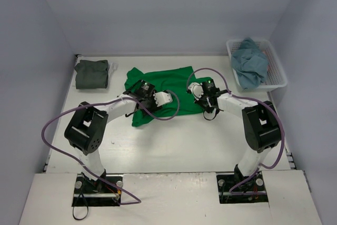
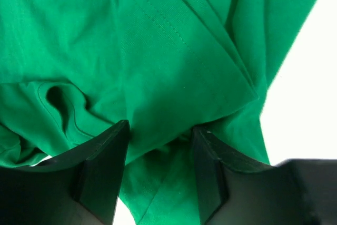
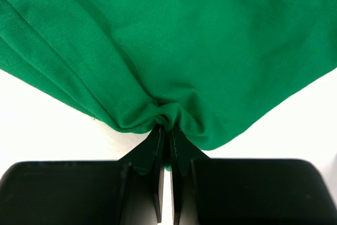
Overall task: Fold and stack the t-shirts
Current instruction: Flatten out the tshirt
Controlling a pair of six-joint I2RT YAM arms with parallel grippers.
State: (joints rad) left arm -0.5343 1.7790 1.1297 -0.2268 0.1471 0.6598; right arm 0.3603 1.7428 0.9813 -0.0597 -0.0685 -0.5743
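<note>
Folding green shirt (image 1: 163, 80), spread mid-frame on tabletop (image 1: 174, 140). Pinching its bunched edge tight in right tool (image 3: 167, 130); straddling a crease with left tool (image 2: 160, 130), jaws apart, gripping nothing. Next, probably: close left, lift both together, lay over evenly. Noting folded olive shirt (image 1: 92, 74) upper left, blue shirt (image 1: 250, 64) in basket (image 1: 278, 72) upper right. Minding cables (image 1: 177, 108) draped across cloth.

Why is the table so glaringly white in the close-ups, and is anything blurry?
Left wrist view: table overexposed to blank white, near pincer fingers soft. Right wrist view: same glare, green t-shirt weave sharp. Top view: even light, faint shadows.
</note>
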